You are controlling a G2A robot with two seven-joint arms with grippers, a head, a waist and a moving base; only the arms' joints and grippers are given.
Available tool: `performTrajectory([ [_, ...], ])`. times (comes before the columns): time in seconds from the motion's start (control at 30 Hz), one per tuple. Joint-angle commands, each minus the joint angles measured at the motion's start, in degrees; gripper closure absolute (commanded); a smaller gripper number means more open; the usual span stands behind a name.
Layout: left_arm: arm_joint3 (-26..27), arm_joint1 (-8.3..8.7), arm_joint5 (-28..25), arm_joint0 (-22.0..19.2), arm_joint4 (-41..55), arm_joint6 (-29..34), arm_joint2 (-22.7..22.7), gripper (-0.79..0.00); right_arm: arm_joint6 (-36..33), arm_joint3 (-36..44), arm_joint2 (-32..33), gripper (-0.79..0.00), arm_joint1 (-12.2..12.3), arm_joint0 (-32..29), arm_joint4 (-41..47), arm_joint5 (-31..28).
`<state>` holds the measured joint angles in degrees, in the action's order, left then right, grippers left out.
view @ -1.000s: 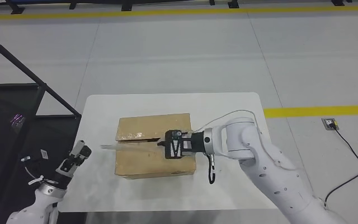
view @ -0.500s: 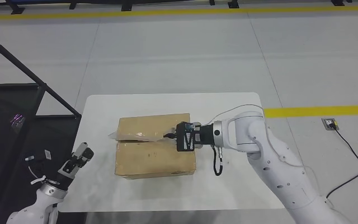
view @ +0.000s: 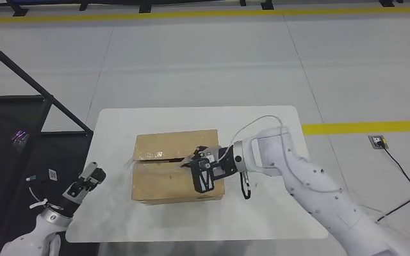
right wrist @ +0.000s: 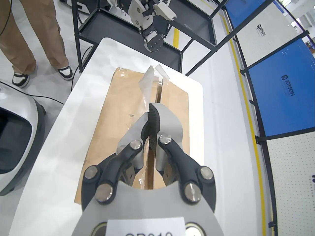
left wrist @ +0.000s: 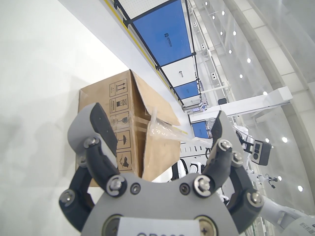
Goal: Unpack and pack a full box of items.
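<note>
A brown cardboard box (view: 178,166) is seen lying in the middle of the white worktop (view: 269,205), with its long centre seam running across between the two arms. The flaps are not yet folded back, though a narrow gap can be made out along the seam in the right wrist view.

The right end effector (right wrist: 150,114) is placed over the seam at the box's right half. Its fingers are pressed together on a strip of clear tape (right wrist: 147,82). The strip's far end is seen lifted and crumpled above the opposite edge of the box.

The left end effector (view: 95,169) is held off the worktop's left edge, well apart from the box. Its fingers are spread wide and nothing is carried between them.

The tape is judged to be thin, limp and sticky, and likely to tear or cling to itself if it is pulled steeply. It is best held close to where it still adheres and drawn low along the seam.

The box is taken to be stiff-walled and, being full, fairly heavy, yet it may slide on the smooth worktop. The flaps are best taken at their free edges beside the seam, while the box is steadied from the left.
</note>
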<state>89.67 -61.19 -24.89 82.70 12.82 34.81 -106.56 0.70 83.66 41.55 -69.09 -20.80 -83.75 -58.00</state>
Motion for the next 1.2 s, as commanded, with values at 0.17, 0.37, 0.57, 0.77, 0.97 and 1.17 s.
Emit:
performTrajectory([
  [0.17,1.17,0.08,-0.79,0.20,-4.15,-1.14,0.90,-0.785,15.19,-4.11,-3.47,0.000,0.74,6.35,-9.38,0.00],
  [0.37,1.34,0.32,-2.01,-1.35,-9.73,0.27,2.92,-0.785,20.75,-5.44,-4.13,0.000,0.57,8.28,-13.77,0.54],
  [0.57,0.34,0.10,1.26,-4.37,-18.57,-5.67,6.30,-0.785,23.61,-6.85,-5.06,0.000,0.17,9.76,-15.79,0.24],
  [0.77,0.94,-0.05,2.08,-4.90,-23.04,-7.54,8.99,-0.708,27.01,-7.29,-5.41,0.000,0.15,10.16,-17.84,1.31],
  [0.97,0.77,0.08,0.30,-4.01,-22.04,-7.05,8.72,-0.385,31.56,-6.76,-5.37,0.000,0.62,10.03,-21.04,3.05],
  [1.17,0.58,0.42,-2.66,-3.48,-21.21,-4.39,8.13,-0.376,35.60,-6.52,-5.65,0.000,0.98,10.33,-24.04,4.29],
])
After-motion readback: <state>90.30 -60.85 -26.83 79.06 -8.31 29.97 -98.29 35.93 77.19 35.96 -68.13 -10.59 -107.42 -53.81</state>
